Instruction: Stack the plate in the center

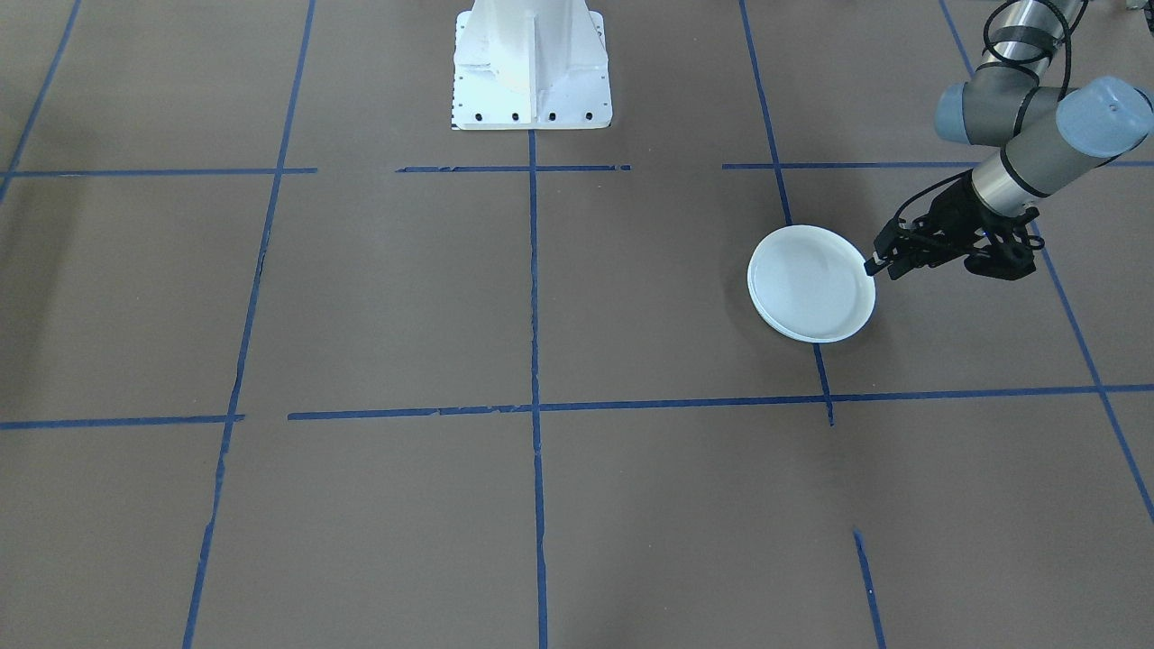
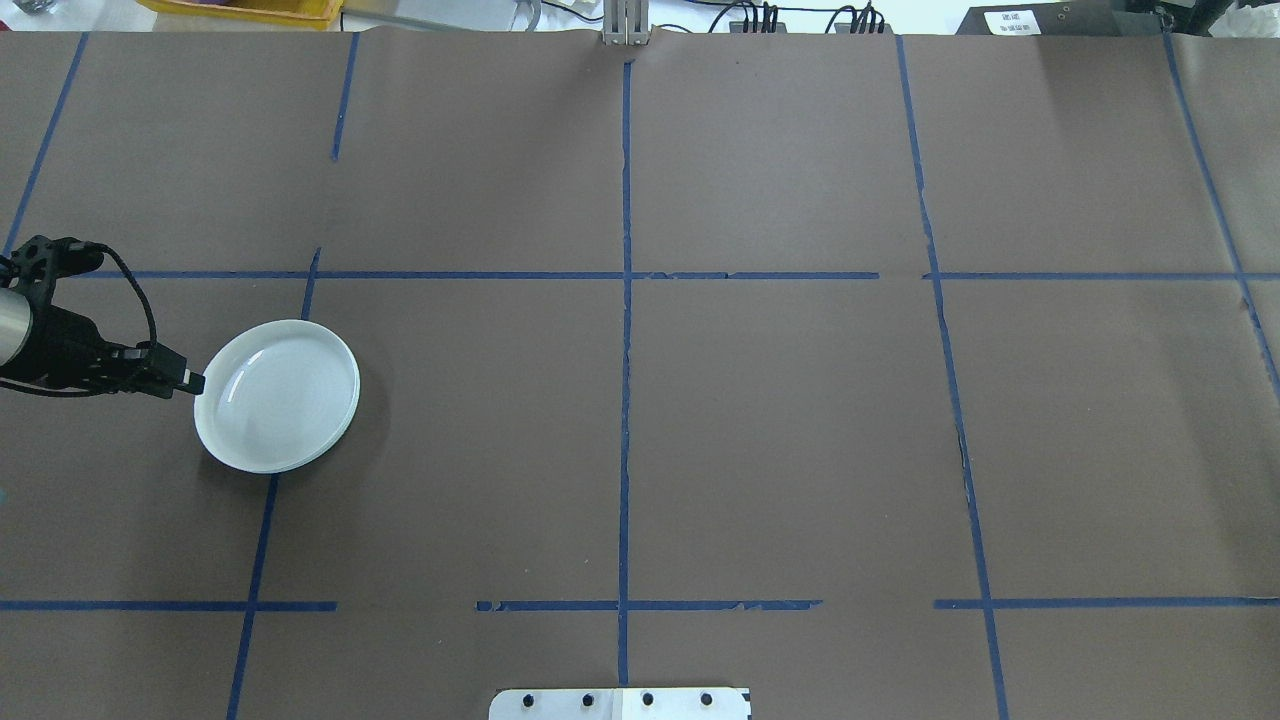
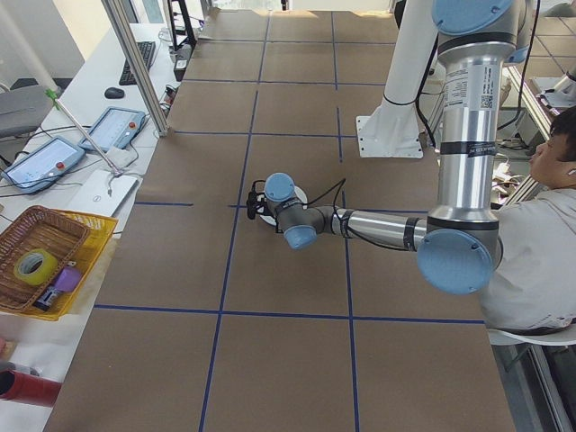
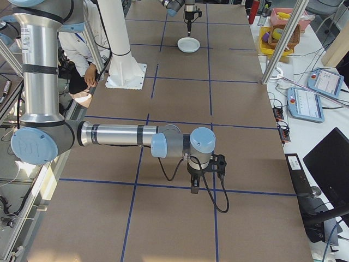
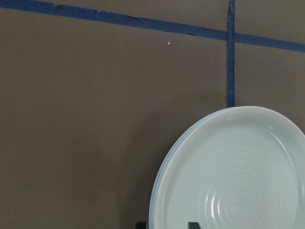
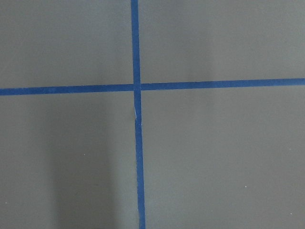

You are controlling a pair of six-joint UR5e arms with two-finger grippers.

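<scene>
A pale plate with concentric ring ridges [image 5: 238, 176] lies on top of a stack [image 2: 278, 395] on the table's left part. Under it a thin bluish-grey rim [image 5: 153, 200] of another plate shows; that plate's face is hidden, so I cannot tell whether it is the smooth one. My left gripper [image 2: 192, 381] sits at the stack's left edge [image 1: 811, 284], one fingertip outside the rim and one inside, open around the ridged plate's rim. My right gripper [image 4: 194, 188] hangs over a tape cross far to the right; I cannot tell whether it is open or shut.
Brown paper with blue tape lines [image 2: 625, 400] covers the table. The robot's white base [image 1: 532, 68] stands at the near middle edge. A yellow tray with a basket [image 3: 49, 261] and tablets lie off the far side. A seated person [image 3: 549, 243] is beside the robot.
</scene>
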